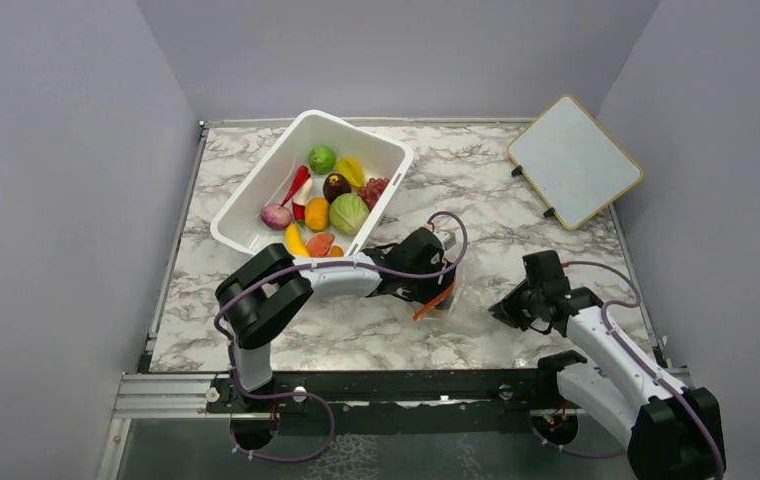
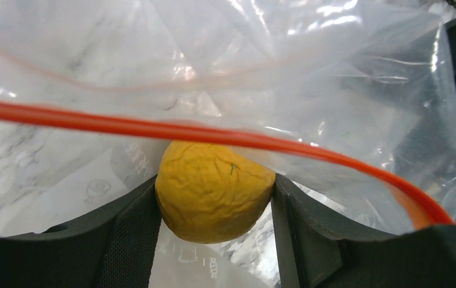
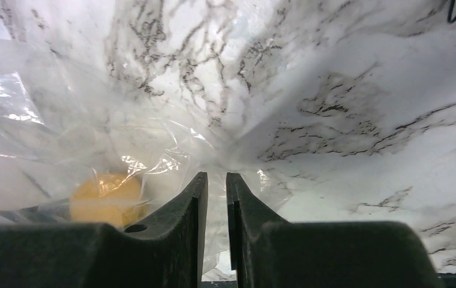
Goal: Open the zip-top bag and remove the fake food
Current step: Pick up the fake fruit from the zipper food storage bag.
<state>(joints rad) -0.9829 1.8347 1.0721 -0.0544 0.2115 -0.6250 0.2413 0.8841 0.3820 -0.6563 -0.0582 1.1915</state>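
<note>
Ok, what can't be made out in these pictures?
1. Top view: the left claw and the yellow fruit, covered by the left arm.
2. Left wrist view: whether the fruit is inside the bag or under it; glare and folds of clear film.
3. Right wrist view: which part of the bag the right claw pinches; washed-out film.
4. Top view: the smallest pieces in the tub, too small.

left pincer (image 2: pixel 213 195): gripping, jaws half-spread | right pincer (image 3: pixel 216 180): jaws pinched nearly together
</note>
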